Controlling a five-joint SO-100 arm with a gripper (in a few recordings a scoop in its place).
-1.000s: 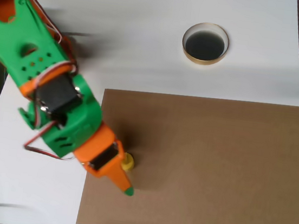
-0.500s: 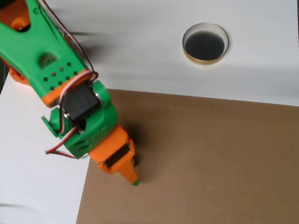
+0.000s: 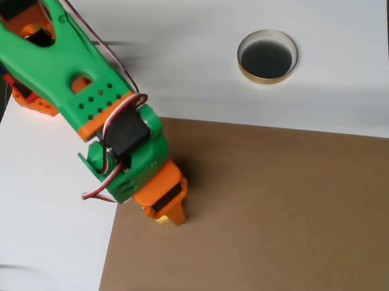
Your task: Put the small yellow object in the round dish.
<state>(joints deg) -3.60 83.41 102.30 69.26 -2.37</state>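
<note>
Fingers (image 3: 165, 218) hidden, grip unclear, over brown board (image 3: 278, 219), white table (image 3: 178, 44), round dish (image 3: 266, 56) apart

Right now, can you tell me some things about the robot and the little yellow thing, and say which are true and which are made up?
1. The round dish has nothing in it. True.
2. The yellow object lies inside the dish. False: a bit of it peeks out under the pincer, on the brown board.
3. The dish stands on the brown board. False: it stands on the white table.
4. The arm is green and orange. True.
5. The pincer hangs over the dish. False: it is over the board's left part.
</note>
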